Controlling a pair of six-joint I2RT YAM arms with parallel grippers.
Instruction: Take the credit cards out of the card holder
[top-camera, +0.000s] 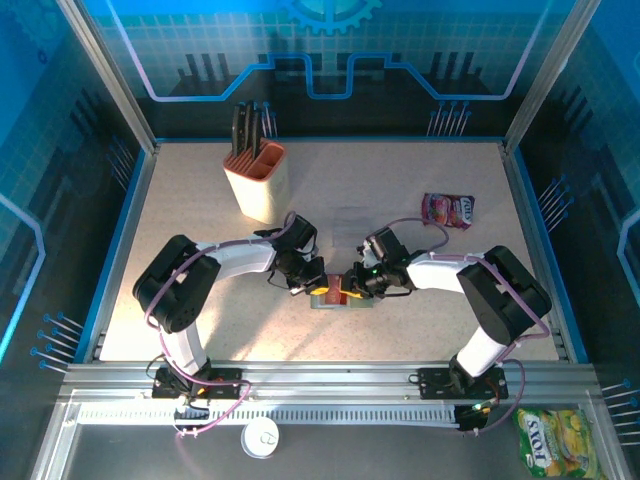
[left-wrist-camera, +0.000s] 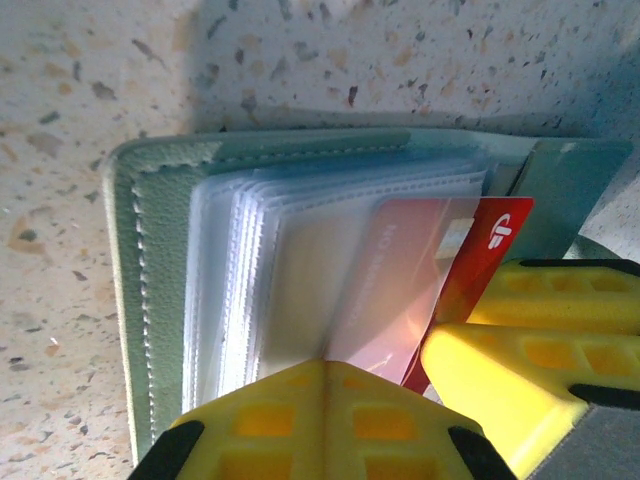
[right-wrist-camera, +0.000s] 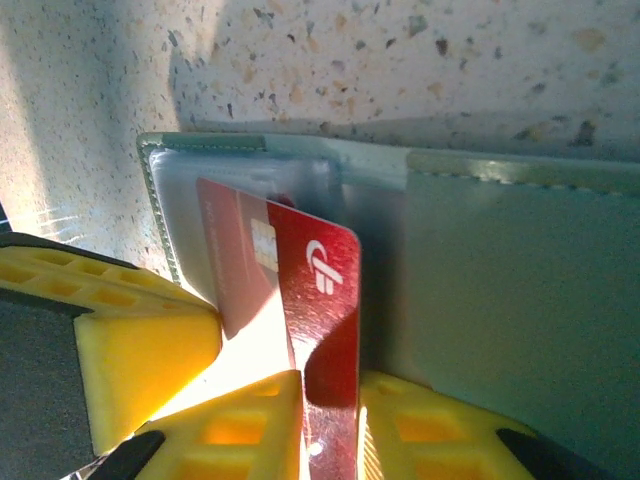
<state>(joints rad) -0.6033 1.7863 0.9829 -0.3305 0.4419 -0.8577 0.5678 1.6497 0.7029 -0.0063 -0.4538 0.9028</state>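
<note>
The grey-blue card holder (top-camera: 340, 301) lies open on the speckled table between both arms. Its clear sleeves fan out in the left wrist view, inside the cover (left-wrist-camera: 150, 300). My left gripper (left-wrist-camera: 325, 365) is shut on one clear sleeve at the holder's near edge. A red credit card (right-wrist-camera: 320, 280) sticks partway out of a sleeve, its white logo showing. My right gripper (right-wrist-camera: 330, 385) is partly open around the card's free end, one yellow finger on each face. The same card (left-wrist-camera: 495, 245) and the right gripper's fingers (left-wrist-camera: 530, 340) appear at the right of the left wrist view.
A beige knife block (top-camera: 258, 180) stands at the back left. A pink-red snack packet (top-camera: 447, 210) lies at the back right. Metal frame rails bound the table. A yellow-green packet (top-camera: 556, 440) and a white round lid (top-camera: 260, 437) lie in front of the arm bases.
</note>
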